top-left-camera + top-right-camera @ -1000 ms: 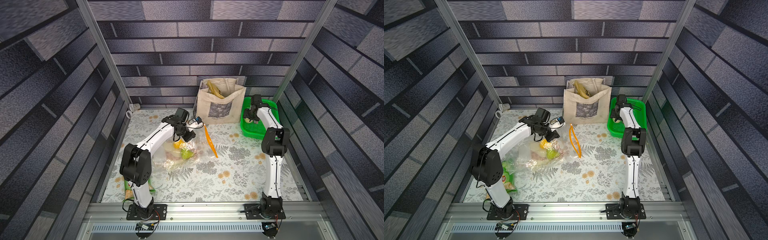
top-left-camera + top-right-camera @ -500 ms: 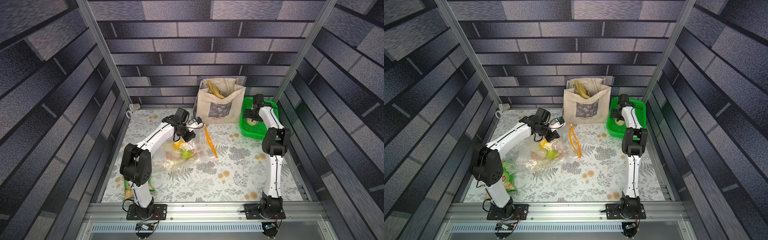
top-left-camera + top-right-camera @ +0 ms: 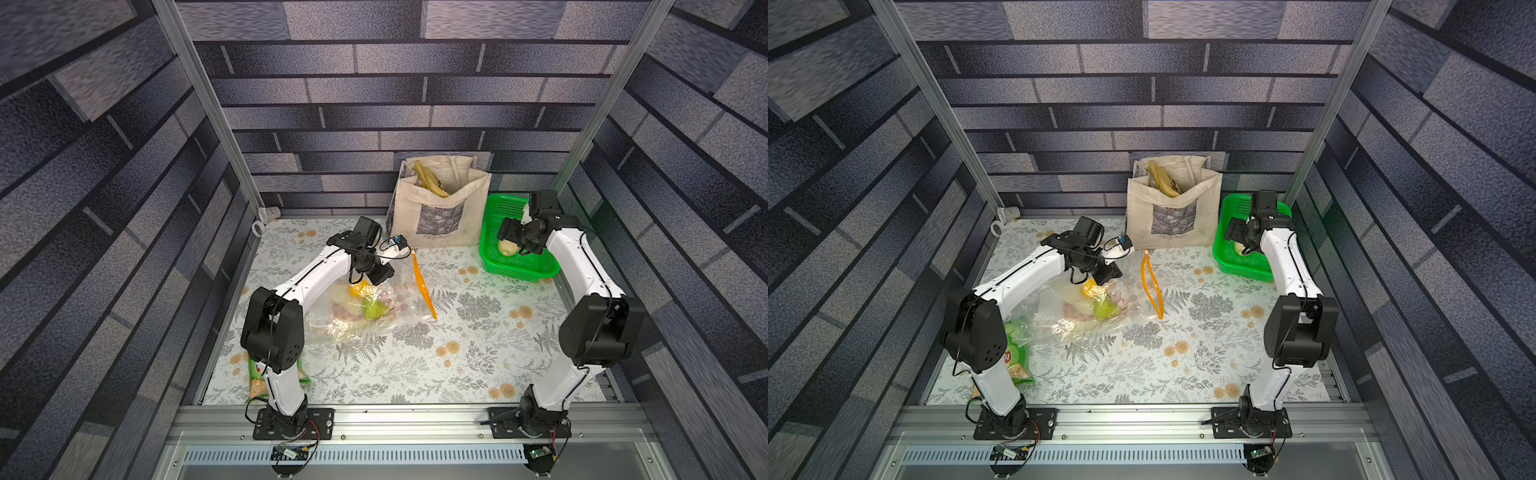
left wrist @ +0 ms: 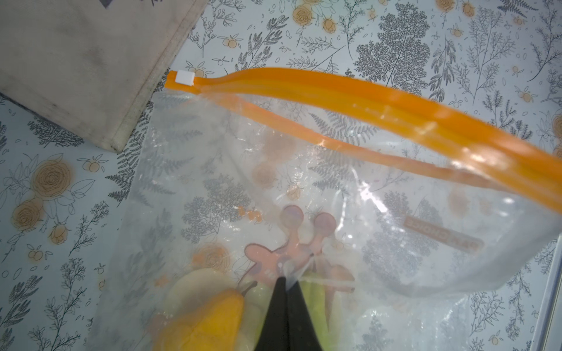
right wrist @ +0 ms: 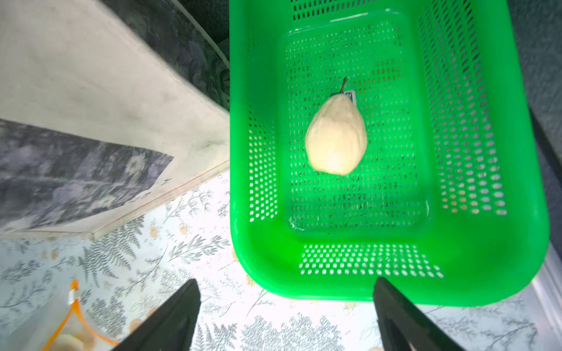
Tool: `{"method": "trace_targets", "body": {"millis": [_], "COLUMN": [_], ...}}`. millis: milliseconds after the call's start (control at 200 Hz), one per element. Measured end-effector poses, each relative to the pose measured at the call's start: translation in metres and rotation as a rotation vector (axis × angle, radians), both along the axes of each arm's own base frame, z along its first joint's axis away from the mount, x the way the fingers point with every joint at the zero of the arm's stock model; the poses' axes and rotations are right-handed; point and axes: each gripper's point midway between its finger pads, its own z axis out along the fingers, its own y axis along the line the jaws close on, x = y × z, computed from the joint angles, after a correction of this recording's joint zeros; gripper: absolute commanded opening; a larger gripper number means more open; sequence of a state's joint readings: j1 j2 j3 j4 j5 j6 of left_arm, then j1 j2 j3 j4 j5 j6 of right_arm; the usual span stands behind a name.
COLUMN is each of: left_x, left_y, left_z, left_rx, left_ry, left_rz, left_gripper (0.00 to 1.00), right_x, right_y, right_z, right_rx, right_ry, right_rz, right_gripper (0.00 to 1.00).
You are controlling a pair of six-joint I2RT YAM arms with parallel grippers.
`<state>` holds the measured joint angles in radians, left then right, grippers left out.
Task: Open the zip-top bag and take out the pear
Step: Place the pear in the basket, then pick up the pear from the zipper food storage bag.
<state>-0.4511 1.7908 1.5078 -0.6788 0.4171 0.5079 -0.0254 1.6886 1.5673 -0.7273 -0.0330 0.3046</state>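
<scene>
The zip-top bag (image 4: 304, 170), clear and crinkled, is laid on the floral table (image 3: 457, 353), its orange zip strip (image 4: 365, 97) parted. Its film is pinched by the closed left gripper (image 4: 284, 288); blurred yellow and green fruit seem to lie inside. A pale, stemmed pear (image 5: 336, 136) is seen in the green basket (image 5: 261, 261), under the wide-spread, empty right gripper (image 5: 286, 281).

The zip-top bag (image 4: 334, 188) bears an orange label (image 4: 442, 233) seemingly reading "MAIN CHOICE" (upside down, blurred). The tote bag (image 3: 440, 208) has an illegible caption (image 3: 436, 237).
</scene>
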Motion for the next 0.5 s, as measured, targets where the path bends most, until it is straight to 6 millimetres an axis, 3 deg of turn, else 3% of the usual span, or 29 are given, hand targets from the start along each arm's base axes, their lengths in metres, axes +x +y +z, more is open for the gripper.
{"method": "trace_targets", "body": {"millis": [266, 501], "left_x": [-0.004, -0.005], "left_y": [-0.005, -0.007], "left_z": [0.000, 0.000], "left_rx": [0.004, 0.004], "left_ry": [0.000, 0.000], "left_rz": [-0.013, -0.019], "left_gripper": [0.00, 0.00], "right_x": [-0.054, -0.095], "right_y": [0.067, 0.134], "right_z": [-0.024, -0.062], "right_rx": [0.268, 0.453], "right_ry": [0.055, 0.186], "right_rz": [0.173, 0.314], "right_gripper": [0.98, 0.84]}}
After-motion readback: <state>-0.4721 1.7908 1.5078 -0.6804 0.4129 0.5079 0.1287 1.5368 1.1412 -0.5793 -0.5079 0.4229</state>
